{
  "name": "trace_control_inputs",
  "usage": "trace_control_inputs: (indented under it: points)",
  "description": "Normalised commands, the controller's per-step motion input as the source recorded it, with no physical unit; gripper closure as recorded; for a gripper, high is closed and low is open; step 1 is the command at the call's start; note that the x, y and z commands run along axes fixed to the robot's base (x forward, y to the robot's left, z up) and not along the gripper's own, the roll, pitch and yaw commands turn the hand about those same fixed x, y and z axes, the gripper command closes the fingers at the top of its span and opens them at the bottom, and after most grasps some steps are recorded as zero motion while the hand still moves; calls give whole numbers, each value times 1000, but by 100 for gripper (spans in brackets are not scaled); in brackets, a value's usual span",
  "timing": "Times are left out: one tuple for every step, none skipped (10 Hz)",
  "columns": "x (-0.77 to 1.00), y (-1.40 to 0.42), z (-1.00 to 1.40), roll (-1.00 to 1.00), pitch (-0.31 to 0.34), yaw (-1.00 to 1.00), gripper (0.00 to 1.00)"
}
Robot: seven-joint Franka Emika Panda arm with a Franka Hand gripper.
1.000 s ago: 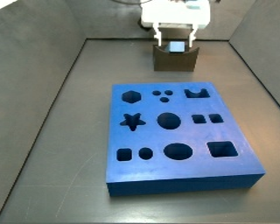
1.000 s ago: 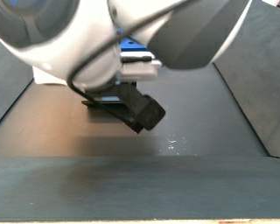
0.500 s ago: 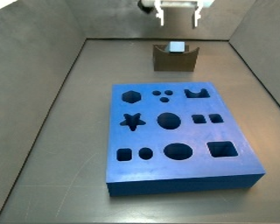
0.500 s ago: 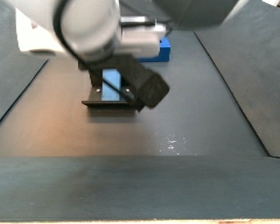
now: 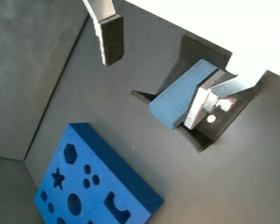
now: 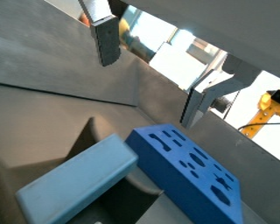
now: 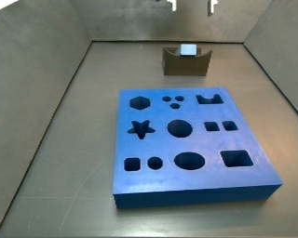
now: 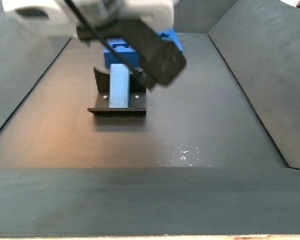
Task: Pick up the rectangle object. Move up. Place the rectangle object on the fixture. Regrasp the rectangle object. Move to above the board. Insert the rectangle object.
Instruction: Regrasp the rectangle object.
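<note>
your gripper (image 5: 164,68) hangs above the fixture (image 7: 185,62) with its jaws spread and nothing between them; in both wrist views the two silver fingers (image 6: 104,39) stand well apart with the block, floor and fixture behind the gap in one and the bin wall and room beyond in the other, and in a side view only the fingertips (image 7: 192,6) peek in at the far edge of the floor. the rectangle object (image 5: 178,93) is not in hand: it rests in the fixture's notch, leaning at a slant with one end raised clear of the holder, so the long faces are open to a fresh grip. in a side view it shows as a pale blue bar (image 8: 120,83) standing up out of the dark bracket (image 8: 117,105), with part of the arm across the frame above it. that looks like the reason for parking it there: the holder props the block so you can take it again at an angle better suited to insertion. the board (image 7: 193,146) lies in the middle of the floor, nearer than the fixture and apart from it, all its holes unfilled. by my reading the placing is done and the regrasp is next; line the pads up on the block's long smooth faces, since a skewed grip would likely carry over to the insertion.
</note>
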Motion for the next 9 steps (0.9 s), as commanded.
trace_control_inputs:
  points:
    - [-100,-1000,692,1000,55,0,0]
    - [-125,-943,582,1000,47,0,0]
    - [-99,-741,321,1000,41,0,0]
    - [-79,-635,186,1000,39,-1,0]
    - [-38,-407,57,1000,38,-1,0]
    - [-33,-210,50,1000,37,0,0]
    - [-44,-35,45,1000,34,0,0]
    - [-40,-34,27,1000,31,0,0]
    - [-36,-47,17,1000,26,0,0]
